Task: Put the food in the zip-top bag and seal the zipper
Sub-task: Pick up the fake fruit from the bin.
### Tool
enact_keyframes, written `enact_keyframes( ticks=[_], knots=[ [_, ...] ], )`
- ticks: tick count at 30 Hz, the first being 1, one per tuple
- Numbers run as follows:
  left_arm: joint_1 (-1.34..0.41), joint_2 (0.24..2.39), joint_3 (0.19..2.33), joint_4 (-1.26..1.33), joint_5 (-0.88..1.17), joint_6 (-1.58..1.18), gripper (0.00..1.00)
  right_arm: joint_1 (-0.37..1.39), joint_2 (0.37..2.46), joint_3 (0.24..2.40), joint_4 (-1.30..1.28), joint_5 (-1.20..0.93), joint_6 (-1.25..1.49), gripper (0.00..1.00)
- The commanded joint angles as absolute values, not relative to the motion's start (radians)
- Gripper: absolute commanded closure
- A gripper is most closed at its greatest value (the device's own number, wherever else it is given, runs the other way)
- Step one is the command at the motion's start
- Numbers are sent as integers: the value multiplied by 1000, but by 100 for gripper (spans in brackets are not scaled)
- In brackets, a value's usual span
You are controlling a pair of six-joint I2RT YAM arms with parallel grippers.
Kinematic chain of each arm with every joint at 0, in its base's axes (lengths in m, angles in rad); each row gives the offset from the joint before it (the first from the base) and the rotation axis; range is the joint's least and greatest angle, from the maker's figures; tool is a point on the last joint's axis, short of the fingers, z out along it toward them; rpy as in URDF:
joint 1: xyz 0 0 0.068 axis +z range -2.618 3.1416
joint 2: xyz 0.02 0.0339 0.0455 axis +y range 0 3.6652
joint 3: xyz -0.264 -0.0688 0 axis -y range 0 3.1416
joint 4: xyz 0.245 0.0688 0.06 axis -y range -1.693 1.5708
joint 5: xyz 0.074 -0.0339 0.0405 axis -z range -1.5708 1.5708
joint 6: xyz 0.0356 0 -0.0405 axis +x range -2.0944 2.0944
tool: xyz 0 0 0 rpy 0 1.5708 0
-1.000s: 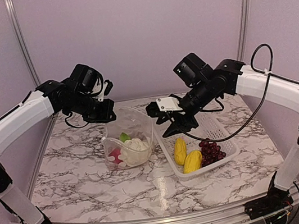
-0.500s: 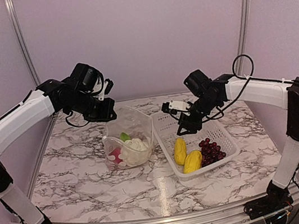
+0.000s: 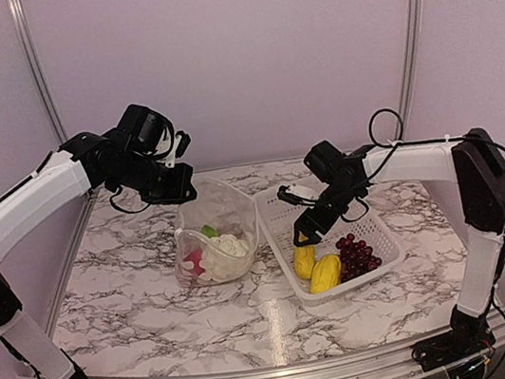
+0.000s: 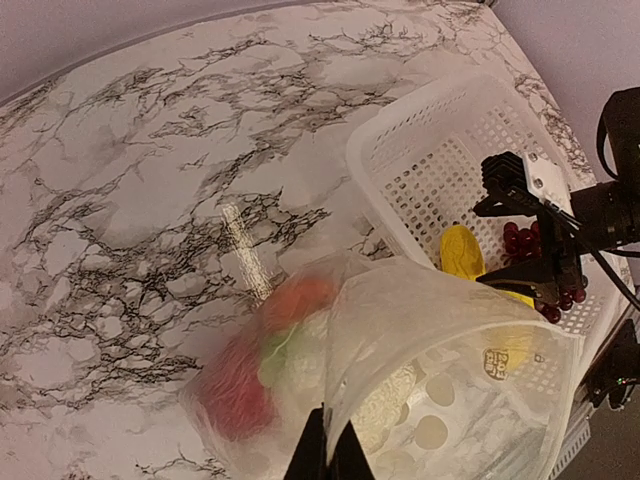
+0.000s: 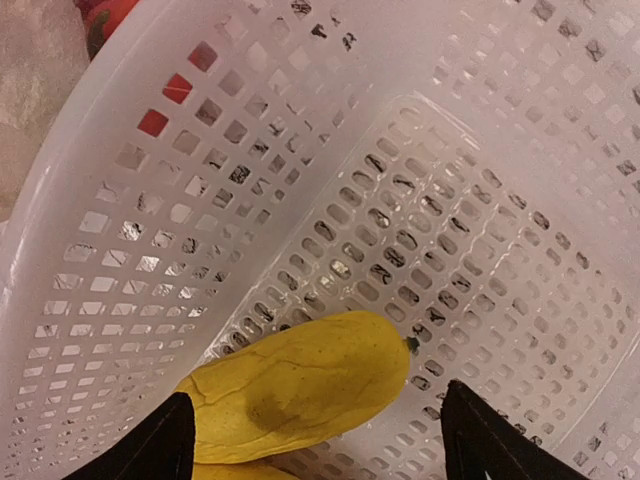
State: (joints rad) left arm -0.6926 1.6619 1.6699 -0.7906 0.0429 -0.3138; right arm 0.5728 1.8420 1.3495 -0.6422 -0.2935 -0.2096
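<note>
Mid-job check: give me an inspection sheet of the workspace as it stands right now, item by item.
Surface: marble table, with the bag and the basket on it.
Job's things: zip-top bag has its mouth open and holds the cauliflower and the red piece. The yellow pieces and the grapes lie in the white basket.
Clutter: nothing seen.
Grippers: left gripper is shut on the bag's edge and holds it up. Right gripper is open just above a yellow piece.
Cables: black cable loops free above the table, off the job's things.
Surroundings: lilac walls, metal posts.
</note>
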Motion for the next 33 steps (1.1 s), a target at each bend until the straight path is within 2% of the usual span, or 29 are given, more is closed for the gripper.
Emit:
enact_keyframes(
  ticks=[1,10,14,18,19,24,33],
  knots=[
    [-685,1634,1660,-804,32,-330,100,565,1873,1351,-612,-306,-97,19],
    [-686,1637,1647,-791,54,-344,100,562,1984,1411,-626,-350,-10,30],
    [-686,1637,1647,-789,54,-344,100,562,1992,1419,-620,-357,5,50],
    [-686,1646,1646,-782,62,-346,100,562,1972,1451,-620,-357,11,85],
    [-686,1649,1647,-780,65,-348,100,559,1964,1462,-620,-356,7,88],
    [-687,1667,1654,-763,86,-358,100,517,1907,1500,-618,-405,-32,97],
    [-686,1710,1671,-737,99,-366,100,489,1647,1485,-389,-679,-67,99]
  ],
)
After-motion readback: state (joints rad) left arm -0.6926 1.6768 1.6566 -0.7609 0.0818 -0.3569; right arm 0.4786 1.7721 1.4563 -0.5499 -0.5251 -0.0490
